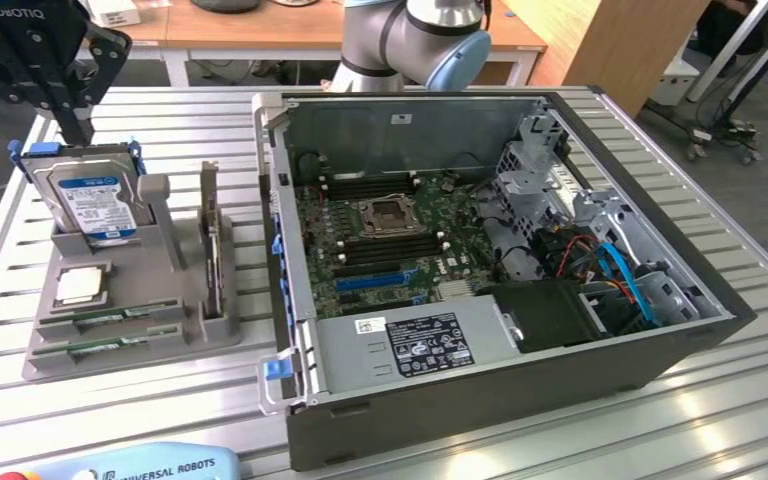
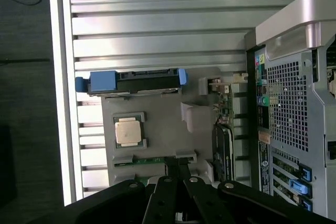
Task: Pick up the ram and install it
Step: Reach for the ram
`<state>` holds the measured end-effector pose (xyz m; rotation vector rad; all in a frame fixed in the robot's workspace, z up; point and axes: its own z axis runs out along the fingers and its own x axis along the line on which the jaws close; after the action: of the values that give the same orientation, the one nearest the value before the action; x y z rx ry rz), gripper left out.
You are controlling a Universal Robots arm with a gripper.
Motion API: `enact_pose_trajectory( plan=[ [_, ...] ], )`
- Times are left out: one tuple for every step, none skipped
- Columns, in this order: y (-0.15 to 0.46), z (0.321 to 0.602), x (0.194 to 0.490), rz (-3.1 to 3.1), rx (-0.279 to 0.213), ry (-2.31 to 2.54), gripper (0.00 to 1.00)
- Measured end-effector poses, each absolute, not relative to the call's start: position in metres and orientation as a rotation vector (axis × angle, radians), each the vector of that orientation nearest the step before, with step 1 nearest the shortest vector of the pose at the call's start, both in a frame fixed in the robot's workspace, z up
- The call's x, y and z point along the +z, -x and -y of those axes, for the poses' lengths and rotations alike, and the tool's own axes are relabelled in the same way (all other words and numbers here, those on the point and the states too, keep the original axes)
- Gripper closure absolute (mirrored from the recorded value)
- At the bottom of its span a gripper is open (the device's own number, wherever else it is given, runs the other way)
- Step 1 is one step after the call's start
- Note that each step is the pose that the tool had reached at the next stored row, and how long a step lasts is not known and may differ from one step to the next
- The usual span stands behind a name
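Observation:
Two green ram sticks (image 1: 107,320) (image 1: 97,346) lie flat in slots at the near end of a grey holder (image 1: 171,200) at the exterior view's left. One ram stick (image 2: 149,160) shows in the wrist view as a thin green strip just beside my fingertips. My black gripper (image 1: 80,130) (image 2: 177,166) hangs above the far end of the holder, over the hard drive, shut and holding nothing. The open computer case (image 1: 491,400) lies to the right, with its motherboard (image 1: 357,265) and black memory slots (image 1: 384,250) exposed.
The holder also carries a silver hard drive with a blue label (image 1: 91,205) (image 2: 136,80), a square CPU chip (image 1: 80,285) (image 2: 128,131) and an upright card (image 1: 211,240). A power supply (image 1: 411,345), cables and drive bays occupy the case. A teach pendant (image 1: 131,465) lies at the near edge.

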<state>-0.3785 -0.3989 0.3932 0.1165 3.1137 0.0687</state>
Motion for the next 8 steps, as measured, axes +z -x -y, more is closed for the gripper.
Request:
enact_pose_trajectory(
  plan=[
    [0.3785, 0.3989, 0.3932, -3.114, 0.069, -0.117, 0.90],
    [0.3785, 0.3989, 0.3932, -3.114, 0.069, -0.116, 0.90],
    [0.3786, 0.3993, 0.3932, -3.114, 0.069, -0.117, 0.90],
    [0.3786, 0.4000, 0.3932, -3.114, 0.069, -0.117, 0.90],
    [0.3785, 0.4012, 0.3931, -3.114, 0.069, -0.117, 0.90],
    [0.3785, 0.4027, 0.3932, -3.114, 0.068, -0.117, 0.90],
    [0.3785, 0.4043, 0.3932, -3.114, 0.068, -0.117, 0.90],
    [0.3785, 0.4062, 0.3931, -3.114, 0.068, -0.117, 0.90]
  ],
)
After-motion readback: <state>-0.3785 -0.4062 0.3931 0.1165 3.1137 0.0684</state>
